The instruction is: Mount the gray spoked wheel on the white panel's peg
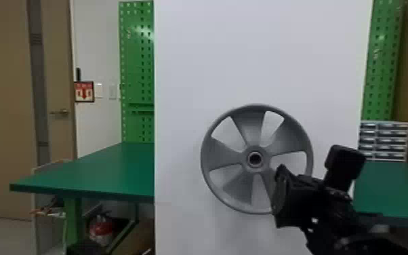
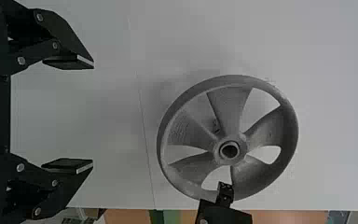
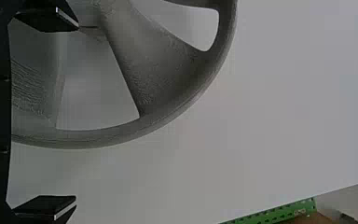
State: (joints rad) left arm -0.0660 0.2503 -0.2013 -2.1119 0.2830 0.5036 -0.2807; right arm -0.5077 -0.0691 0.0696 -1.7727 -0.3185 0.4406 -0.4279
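Scanning left to right, I register the left gripper (image 2: 93,114), fingers spread wide toward the smooth white panel (image 1: 186,101). The gray spoked wheel (image 1: 225,156) stands upright at the panel: round rim, broad tapered spokes, matte finish. Its hub (image 1: 255,159) faces outward; peg engagement cannot be confirmed. The right gripper (image 3: 76,114), black, angular and wide, is nearer, at the wheel's lower right. I judge hub-to-peg alignment decisive.

Forward head view, nearer right wrist view, same wheel (image 1: 223,157)
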